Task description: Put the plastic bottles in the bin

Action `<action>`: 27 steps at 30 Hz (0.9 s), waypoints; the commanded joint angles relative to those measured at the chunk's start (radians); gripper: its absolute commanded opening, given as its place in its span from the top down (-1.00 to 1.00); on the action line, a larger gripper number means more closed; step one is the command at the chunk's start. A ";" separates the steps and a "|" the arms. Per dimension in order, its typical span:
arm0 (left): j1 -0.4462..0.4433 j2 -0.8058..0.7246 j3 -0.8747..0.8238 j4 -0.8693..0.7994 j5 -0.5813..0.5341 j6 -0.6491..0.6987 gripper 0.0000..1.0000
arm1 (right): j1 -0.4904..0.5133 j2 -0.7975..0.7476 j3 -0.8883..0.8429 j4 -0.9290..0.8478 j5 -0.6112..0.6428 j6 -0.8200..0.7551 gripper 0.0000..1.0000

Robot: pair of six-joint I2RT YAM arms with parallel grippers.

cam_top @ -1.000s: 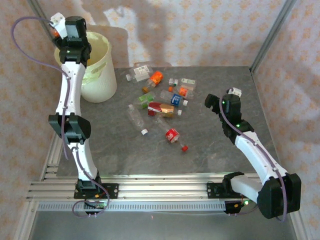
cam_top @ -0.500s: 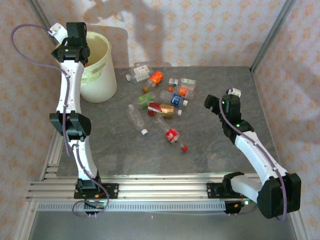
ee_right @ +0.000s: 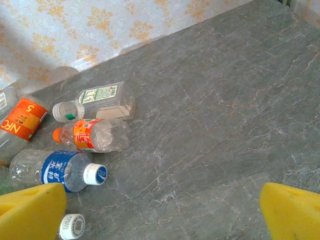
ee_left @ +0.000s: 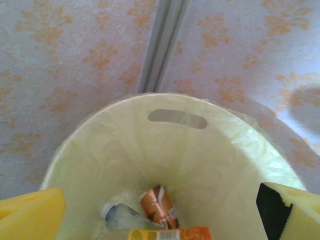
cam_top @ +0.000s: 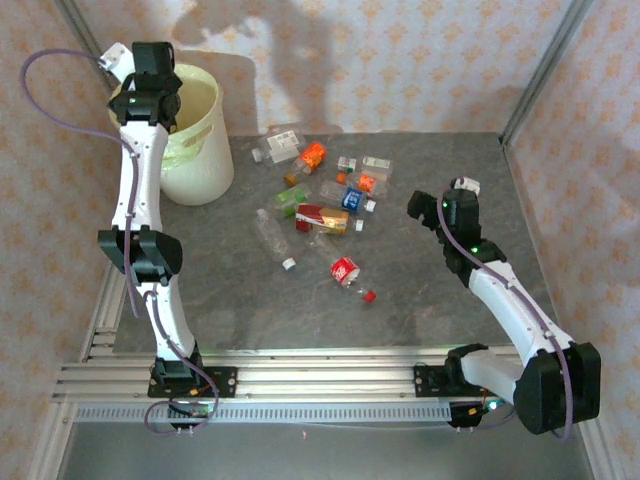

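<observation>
My left gripper (cam_top: 150, 100) hangs open over the bin (cam_top: 200, 150), a cream bucket lined with a pale yellow-green bag (ee_left: 215, 160). Its yellow fingers (ee_left: 30, 215) stand wide apart and touch nothing. Down in the bin lie an orange-brown labelled bottle (ee_left: 160, 207) and a clear bottle (ee_left: 122, 217). A third bottle with a yellow-orange label (ee_left: 170, 234) shows at the frame's bottom edge. Several plastic bottles (cam_top: 320, 190) lie scattered mid-table. My right gripper (cam_top: 425, 205) hovers open to their right, above bare table (ee_right: 200, 150), near the blue-labelled bottle (ee_right: 55, 170) and the orange-labelled bottle (ee_right: 92, 135).
A red-labelled bottle (cam_top: 344, 270) lies apart at the front of the pile, with a red cap (cam_top: 369, 296) on its neck and a white cap (cam_top: 289, 264) nearby. A metal frame post (ee_left: 162, 45) and patterned walls close in behind the bin. The grey table to the right has free room.
My left gripper has opened above the bin and its wrist has turned. The orange thing seen at its jaws a second ago is gone from there. The right arm has barely moved.
</observation>
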 commanded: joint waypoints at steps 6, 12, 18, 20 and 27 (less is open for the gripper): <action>-0.165 -0.109 -0.011 -0.046 0.013 0.080 -1.00 | -0.002 0.013 0.008 -0.031 0.040 0.061 -0.98; -0.330 -0.273 -0.253 -0.015 -0.013 0.028 -1.00 | -0.002 0.018 0.005 -0.039 0.074 0.090 -0.98; -0.510 -0.418 -0.545 -0.046 -0.036 -0.117 -1.00 | -0.002 0.022 -0.004 -0.020 0.057 0.093 -0.98; -0.554 -0.451 -0.641 -0.058 -0.033 -0.188 -1.00 | -0.002 0.023 -0.012 -0.007 0.057 0.096 -0.98; -0.569 -0.522 -1.074 0.130 0.118 -0.367 -1.00 | -0.002 -0.015 -0.063 0.109 0.007 0.092 -0.98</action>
